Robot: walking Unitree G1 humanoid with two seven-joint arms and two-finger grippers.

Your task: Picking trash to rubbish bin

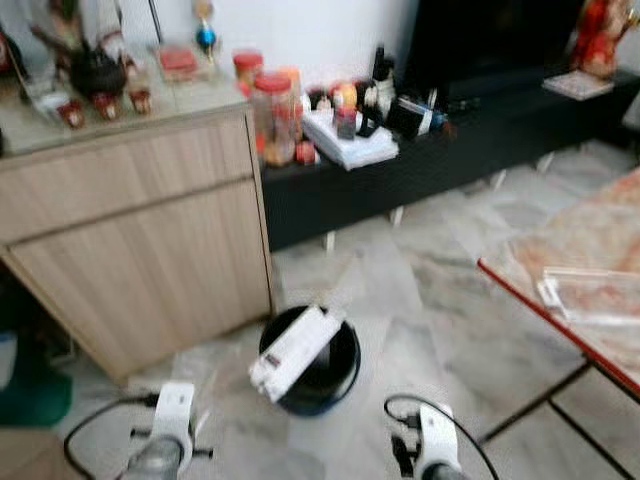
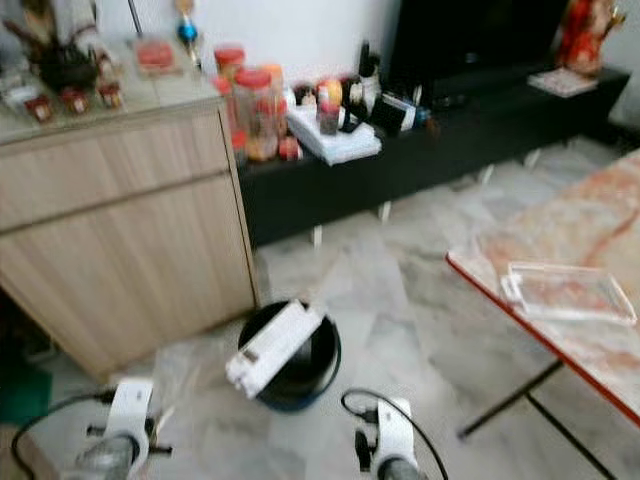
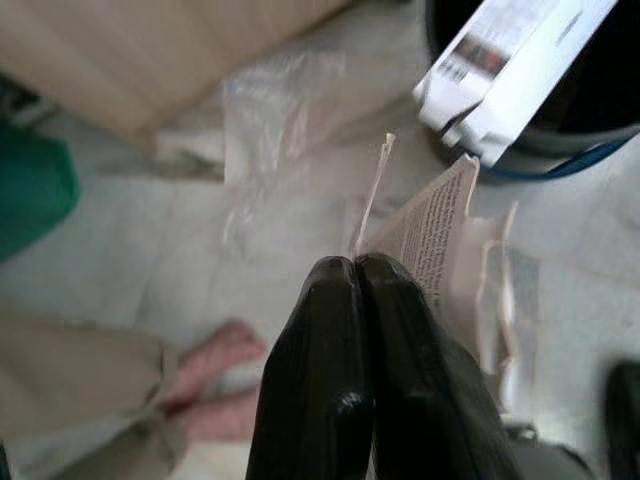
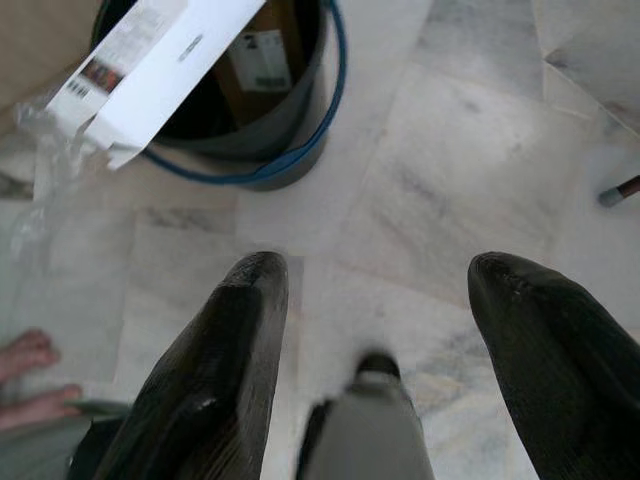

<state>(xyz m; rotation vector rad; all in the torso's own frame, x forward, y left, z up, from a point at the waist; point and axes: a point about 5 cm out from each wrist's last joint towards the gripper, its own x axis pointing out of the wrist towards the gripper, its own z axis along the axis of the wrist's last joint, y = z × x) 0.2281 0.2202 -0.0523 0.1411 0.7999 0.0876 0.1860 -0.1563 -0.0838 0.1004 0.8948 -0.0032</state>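
A black round bin (image 1: 340,385) with a blue rim stands on the marble floor just ahead of me. A long white carton (image 1: 295,352) lies tilted across its rim, one end sticking out. My left gripper (image 3: 355,265) is shut on a torn piece of printed paper (image 3: 432,222), held low over the floor beside the bin (image 3: 560,160). My right gripper (image 4: 375,275) is open with nothing between its fingers, hanging above the bare floor a little short of the bin (image 4: 285,160). Both silver wrists, left (image 1: 172,415) and right (image 1: 432,440), sit at the bottom of the head views.
A crumpled clear plastic bag (image 3: 270,110) lies on the floor by the wooden cabinet (image 1: 130,230). A person's bare foot (image 3: 215,385) is close under my left arm. A black low bench (image 1: 450,150) lines the far wall. A red-edged table (image 1: 600,235) holding a clear tray (image 1: 595,295) stands right.
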